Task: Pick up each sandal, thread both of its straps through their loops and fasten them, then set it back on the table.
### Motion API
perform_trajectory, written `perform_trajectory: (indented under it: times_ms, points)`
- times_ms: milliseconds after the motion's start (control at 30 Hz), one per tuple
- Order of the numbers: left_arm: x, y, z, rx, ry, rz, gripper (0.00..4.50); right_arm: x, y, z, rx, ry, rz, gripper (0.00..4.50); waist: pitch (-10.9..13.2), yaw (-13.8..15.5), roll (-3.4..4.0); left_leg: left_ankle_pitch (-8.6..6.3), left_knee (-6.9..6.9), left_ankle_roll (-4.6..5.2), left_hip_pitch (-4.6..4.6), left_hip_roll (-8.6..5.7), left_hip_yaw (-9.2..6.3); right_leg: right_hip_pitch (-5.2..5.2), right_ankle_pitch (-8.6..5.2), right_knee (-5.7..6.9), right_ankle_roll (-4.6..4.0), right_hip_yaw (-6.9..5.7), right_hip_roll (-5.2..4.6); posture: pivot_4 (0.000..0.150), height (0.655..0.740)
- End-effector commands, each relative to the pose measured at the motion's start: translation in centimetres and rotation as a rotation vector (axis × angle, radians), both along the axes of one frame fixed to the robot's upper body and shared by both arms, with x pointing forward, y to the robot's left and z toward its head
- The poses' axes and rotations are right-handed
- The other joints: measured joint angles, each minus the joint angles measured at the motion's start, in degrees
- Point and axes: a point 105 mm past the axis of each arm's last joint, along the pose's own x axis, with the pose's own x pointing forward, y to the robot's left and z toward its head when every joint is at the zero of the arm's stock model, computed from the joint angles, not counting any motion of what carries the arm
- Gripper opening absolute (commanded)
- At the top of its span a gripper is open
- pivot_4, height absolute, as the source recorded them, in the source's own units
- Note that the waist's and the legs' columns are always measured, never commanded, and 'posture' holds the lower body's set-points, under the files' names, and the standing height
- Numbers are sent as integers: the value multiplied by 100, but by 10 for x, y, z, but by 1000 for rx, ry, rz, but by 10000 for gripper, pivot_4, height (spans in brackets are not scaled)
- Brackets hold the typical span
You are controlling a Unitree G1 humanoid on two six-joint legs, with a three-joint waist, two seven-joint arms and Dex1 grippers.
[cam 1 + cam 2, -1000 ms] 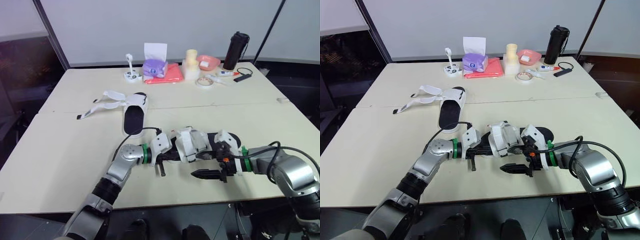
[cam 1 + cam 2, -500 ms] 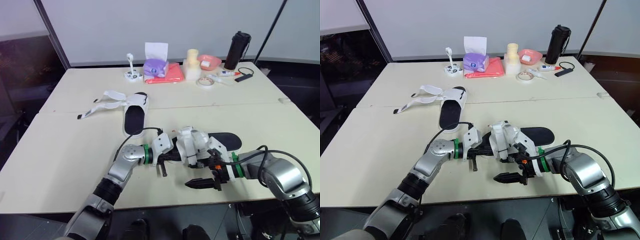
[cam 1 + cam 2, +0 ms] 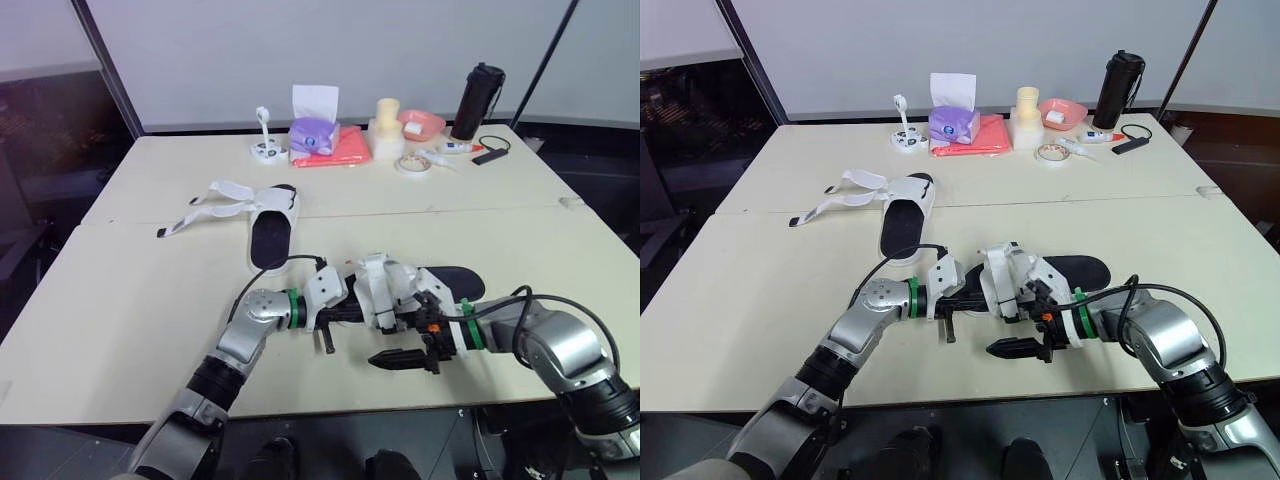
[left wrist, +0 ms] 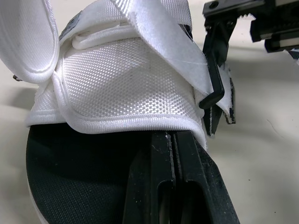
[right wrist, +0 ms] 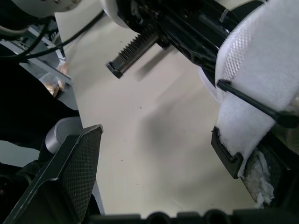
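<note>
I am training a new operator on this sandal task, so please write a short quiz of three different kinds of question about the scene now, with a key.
1. True or false: the far sandal has both straps fastened.
2. What stands tallest at the back right of the table? A) black bottle B) green kettle C) blue vase
3. Which gripper is open beside the near sandal?

Key: 1. False; its straps lie spread open on the table. 2. A. 3. The right gripper; the left gripper is shut on the near sandal.
</note>
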Motion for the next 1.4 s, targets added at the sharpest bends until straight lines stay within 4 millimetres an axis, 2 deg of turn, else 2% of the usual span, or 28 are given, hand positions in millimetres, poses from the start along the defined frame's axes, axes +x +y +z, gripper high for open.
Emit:
perform_trajectory:
  times_ms: [33, 100, 200, 233, 467, 733, 833, 1033, 1233, 1400]
  points:
    - [-5, -3, -5, 15, 10, -14, 0, 5, 0, 3, -23, -27, 6, 31869, 0, 1, 0, 0, 0, 0, 0, 0, 0, 0, 0, 0, 0, 0, 0, 1500, 7400]
    - [-5, -2, -6, 15, 10, -13, 0, 6, 0, 1, -29, -22, 6, 21787, 0, 1, 0, 0, 0, 0, 0, 0, 0, 0, 0, 0, 0, -1, 0, 1500, 7400]
    - [-5, -2, -6, 15, 11, -11, 0, 7, 0, 1, -31, -20, 6, 4066, 0, 2, 0, 0, -1, 0, 0, 0, 0, 0, 0, 0, 0, 0, 0, 1500, 7400]
    - [-5, -2, -6, 15, 11, -11, 0, 8, -1, 0, -33, -20, 6, 352, 0, 2, 0, 0, -1, 0, 0, 0, 0, 0, 0, 0, 0, -1, 0, 1500, 7400]
    - [-5, -2, -5, 13, 12, -8, 0, 0, -3, -8, -69, -4, 38, 352, 0, 3, 0, 0, -1, 0, 0, 0, 0, 0, 0, 0, 0, -1, 0, 1500, 7400]
    - [-8, -2, -6, 10, 23, -8, 0, -70, -6, -27, -191, 23, 331, 352, -1, 9, 0, -8, 0, 0, 0, -1, 2, 3, -3, -2, 5, -3, -2, 1500, 7400]
    - [-10, -1, -8, 13, 27, -10, 0, -80, -8, -27, -221, -27, 401, 352, 0, 12, -2, -8, 2, 0, 1, 0, 3, 7, -3, -3, 5, -3, -2, 1500, 7400]
    - [-14, -1, -11, 23, 39, -16, 0, -72, -8, -9, -223, -130, 409, 352, 0, 14, -1, -8, 4, 0, 1, 2, 2, 8, -4, -4, 4, -3, -2, 1500, 7400]
    - [-13, 1, -16, 51, 49, -13, 0, -53, -6, 34, -184, -252, 381, 352, 0, 14, -1, -8, 2, 0, 0, 3, 1, 6, -4, -4, 4, -2, -2, 1500, 7400]
    - [-13, 1, -22, 76, 61, -18, 0, -27, -1, 65, -141, -324, 342, 352, 1, 13, -1, -8, 3, 1, 0, 4, 2, 6, -3, -6, 3, -2, -2, 1500, 7400]
